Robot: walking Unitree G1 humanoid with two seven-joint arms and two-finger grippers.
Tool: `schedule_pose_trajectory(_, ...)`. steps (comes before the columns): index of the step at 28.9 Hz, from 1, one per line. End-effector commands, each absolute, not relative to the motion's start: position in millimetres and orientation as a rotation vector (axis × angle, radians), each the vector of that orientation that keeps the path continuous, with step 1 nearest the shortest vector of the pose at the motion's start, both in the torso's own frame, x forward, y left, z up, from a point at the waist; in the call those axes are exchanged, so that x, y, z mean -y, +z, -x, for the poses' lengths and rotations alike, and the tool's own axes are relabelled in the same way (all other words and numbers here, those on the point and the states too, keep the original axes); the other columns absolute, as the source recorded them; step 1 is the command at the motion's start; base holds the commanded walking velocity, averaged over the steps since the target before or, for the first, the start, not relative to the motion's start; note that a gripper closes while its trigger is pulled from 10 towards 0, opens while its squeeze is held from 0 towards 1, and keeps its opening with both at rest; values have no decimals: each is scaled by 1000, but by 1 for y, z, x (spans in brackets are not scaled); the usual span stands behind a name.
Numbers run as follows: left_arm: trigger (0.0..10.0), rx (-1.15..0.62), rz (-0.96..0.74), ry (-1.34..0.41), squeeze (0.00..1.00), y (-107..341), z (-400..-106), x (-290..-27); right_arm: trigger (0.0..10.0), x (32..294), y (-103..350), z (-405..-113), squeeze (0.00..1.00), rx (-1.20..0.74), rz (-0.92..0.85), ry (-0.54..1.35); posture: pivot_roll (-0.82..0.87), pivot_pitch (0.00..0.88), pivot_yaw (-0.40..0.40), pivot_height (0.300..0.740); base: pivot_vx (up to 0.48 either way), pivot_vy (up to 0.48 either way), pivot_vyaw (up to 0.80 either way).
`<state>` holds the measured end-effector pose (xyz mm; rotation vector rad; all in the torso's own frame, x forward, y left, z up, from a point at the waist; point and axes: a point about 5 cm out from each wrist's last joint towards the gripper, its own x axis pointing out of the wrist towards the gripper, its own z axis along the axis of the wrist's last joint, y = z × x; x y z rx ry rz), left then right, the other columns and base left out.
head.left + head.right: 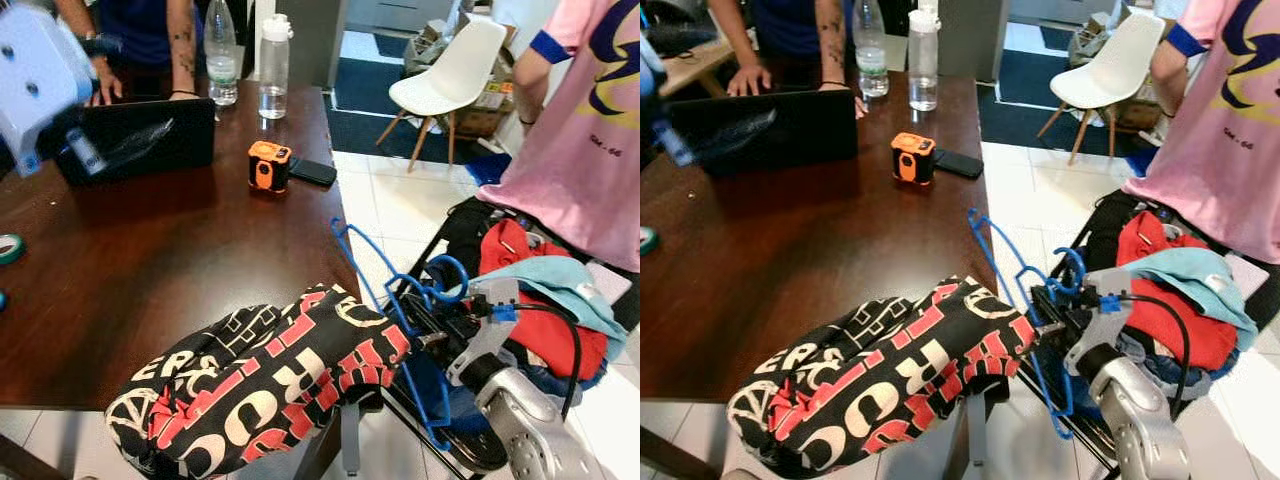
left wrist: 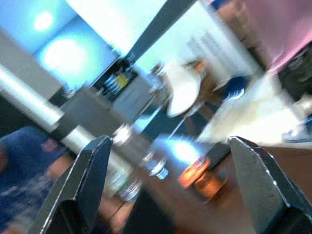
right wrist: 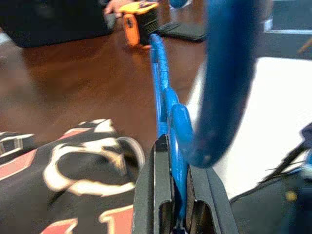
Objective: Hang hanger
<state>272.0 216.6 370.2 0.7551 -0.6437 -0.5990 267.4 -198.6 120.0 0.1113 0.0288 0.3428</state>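
A blue plastic hanger [image 1: 372,275] stands on edge off the table's front right corner, hook end near my right wrist. My right gripper [image 3: 178,200] is shut on the hanger's thin bar; it also shows from above as the right gripper [image 1: 428,335]. A black garment with red and white lettering [image 1: 250,385] lies bunched on the table's front edge, clear of the hanger's lower end. My left arm [image 1: 35,70] is raised at the far left over the table. In its wrist view the left gripper [image 2: 163,187] is open with nothing between its fingers [image 2: 90,178].
On the dark wooden table [image 1: 150,260] are a laptop [image 1: 140,135], two bottles [image 1: 273,65], an orange device [image 1: 269,165] and a phone [image 1: 313,172]. A pile of red and teal clothes [image 1: 545,300] lies at the right. A person in pink [image 1: 580,130] stands beside it; a white chair [image 1: 450,70] is behind.
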Motion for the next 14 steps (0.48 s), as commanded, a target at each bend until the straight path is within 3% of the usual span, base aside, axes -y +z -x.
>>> schedule_pose_trajectory(1, 10000, 647, -701, -652, 0, 363, -272, -207, 10000, 213, 125, -269, 0, 3, -65, 273, 58, 46, -80, 740, 0, 0, 0)
schedule_pose_trajectory(4, 10000, 635, -527, -696, 0, 342, -276, -195, 10000, 231, 136, -273, 0, 55, -21, 183, 56, 44, -79, 740, 0, 0, 0)
schedule_pose_trajectory(11, 10000, 608, -454, -678, 0, 324, -283, -189, 10000, 241, 146, -275, 0, 96, 8, 126, 58, 45, -79, 740, 0, 0, 0)
schedule_pose_trajectory(14, 10000, 587, -337, -569, 0, 308, -296, -189, 10000, 255, 160, -280, 0, 122, 47, 66, 59, 48, -70, 740, 0, 0, 0)
